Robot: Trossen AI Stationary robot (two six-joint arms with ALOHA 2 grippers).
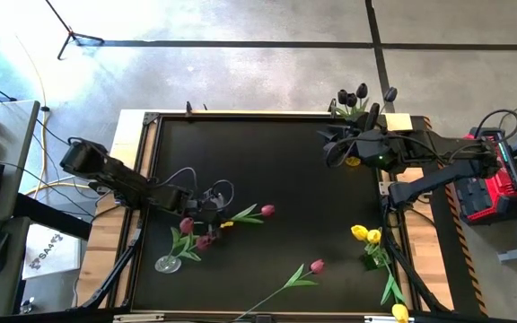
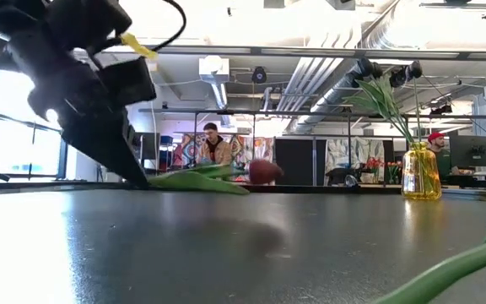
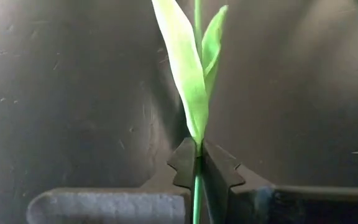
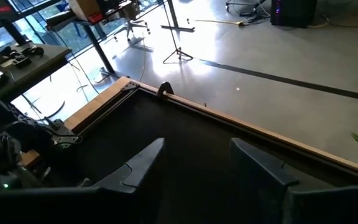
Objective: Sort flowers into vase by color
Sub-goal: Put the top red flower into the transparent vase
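Taking the clear vase (image 1: 168, 263) near the desk's (image 1: 276, 161) front-left corner as your landmark, you had the left tool (image 1: 212, 215) just behind and to the right of it, low over the dark surface, its fingers (image 3: 185, 163) pinched together on the thin green stem of a pink tulip (image 1: 267, 210); in the left wrist view the stem ran straight up between the two pads with its pale leaves fanning out just beyond them, and that flower's head lay further right of the vase. Pink tulips (image 1: 187, 225) already stood in the clear vase, leaning toward the tool. Another pink tulip (image 1: 316, 266) lay flat on the desk to the right of the vase, near the front edge. Well to the right of the vase, by the desk's right edge, you could see a bunch of yellow tulips (image 1: 366, 235), and one more yellow tulip (image 1: 400, 312) in the front-right corner. Farthest from the vase, at the back-right corner, near-black tulips (image 1: 352, 95) stood in a yellow vase (image 2: 420, 174), and your right tool (image 1: 330, 144) waited beside it above the desk, fingers (image 4: 138, 163) spread apart with nothing between them. Beyond the desk, the low view showed a person (image 2: 216, 145) seated in the room.
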